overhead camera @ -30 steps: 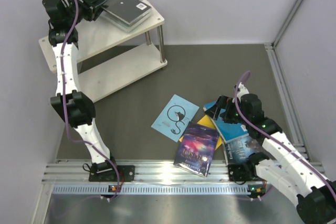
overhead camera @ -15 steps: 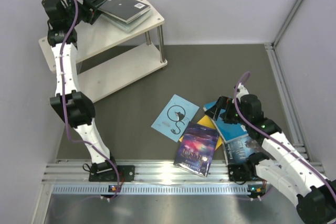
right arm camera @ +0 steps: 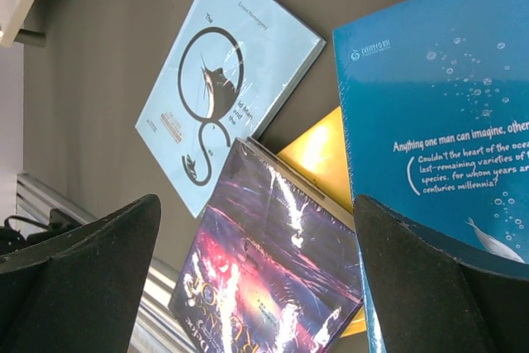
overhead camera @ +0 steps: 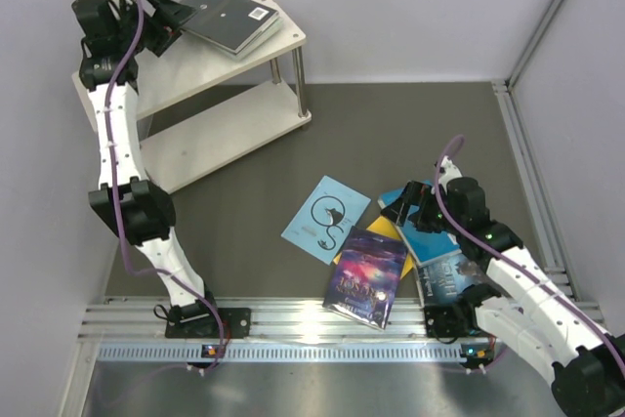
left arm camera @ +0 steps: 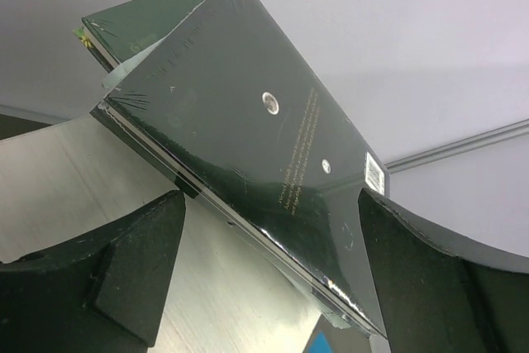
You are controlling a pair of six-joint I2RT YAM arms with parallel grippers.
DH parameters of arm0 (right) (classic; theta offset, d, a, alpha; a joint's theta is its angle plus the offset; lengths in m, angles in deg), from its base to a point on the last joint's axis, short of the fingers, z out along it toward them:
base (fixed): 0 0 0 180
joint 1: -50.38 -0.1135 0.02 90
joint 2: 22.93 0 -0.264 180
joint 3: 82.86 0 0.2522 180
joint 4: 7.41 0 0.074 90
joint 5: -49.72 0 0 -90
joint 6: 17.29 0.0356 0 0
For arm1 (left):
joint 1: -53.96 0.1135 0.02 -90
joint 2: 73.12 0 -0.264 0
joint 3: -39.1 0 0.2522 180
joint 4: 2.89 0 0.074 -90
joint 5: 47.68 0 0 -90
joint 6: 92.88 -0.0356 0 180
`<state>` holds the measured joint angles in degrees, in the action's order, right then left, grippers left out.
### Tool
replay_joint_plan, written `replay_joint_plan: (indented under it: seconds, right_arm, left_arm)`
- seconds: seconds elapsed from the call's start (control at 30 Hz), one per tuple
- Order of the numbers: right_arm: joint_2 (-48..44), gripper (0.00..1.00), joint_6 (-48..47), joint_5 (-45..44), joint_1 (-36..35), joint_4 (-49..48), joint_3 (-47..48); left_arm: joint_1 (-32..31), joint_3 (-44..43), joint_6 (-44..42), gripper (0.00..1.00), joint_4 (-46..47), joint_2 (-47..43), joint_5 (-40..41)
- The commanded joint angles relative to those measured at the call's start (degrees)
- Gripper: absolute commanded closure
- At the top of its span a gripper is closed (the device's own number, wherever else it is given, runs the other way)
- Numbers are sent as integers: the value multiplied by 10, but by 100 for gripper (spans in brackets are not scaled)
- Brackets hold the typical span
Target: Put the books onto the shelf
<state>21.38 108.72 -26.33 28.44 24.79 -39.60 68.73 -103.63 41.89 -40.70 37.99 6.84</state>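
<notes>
At the far left, on the shelf's (overhead camera: pixel 234 129) top board, two dark green books (overhead camera: pixel 227 15) lie stacked, the upper askew. The left pincer (overhead camera: pixel 172 20), spread, straddles its left edge with gaps either side. Near right, the right pincer (overhead camera: pixel 415 204) hangs spread over overlapping books (overhead camera: pixel 368 274) on the bench (overhead camera: pixel 391 134).

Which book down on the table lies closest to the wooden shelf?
The light blue book with the black swirl; the purple book, yellow book and bright blue book lie farther from the shelf.
</notes>
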Motion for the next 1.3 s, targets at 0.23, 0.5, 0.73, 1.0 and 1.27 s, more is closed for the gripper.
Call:
replay_joint_plan:
  seconds: [0.23, 0.5, 0.73, 1.0, 1.27]
  right_arm:
    - [-12, 1, -6, 11, 11, -23, -8]
    - [-6, 1, -13, 21, 11, -34, -10]
    - [-8, 0, -37, 18, 12, -24, 2]
    - [38, 0, -37, 28, 12, -54, 5]
    - [63, 0, -49, 30, 13, -62, 17]
  left_arm:
    - [4, 28, -135, 7, 40, -84, -12]
    - [8, 167, -225, 10, 209, -115, -85]
    - [69, 313, -168, 13, 448, -177, -74]
    - [121, 332, -68, 16, 528, -127, -80]
    - [117, 444, -75, 18, 618, -186, 37]
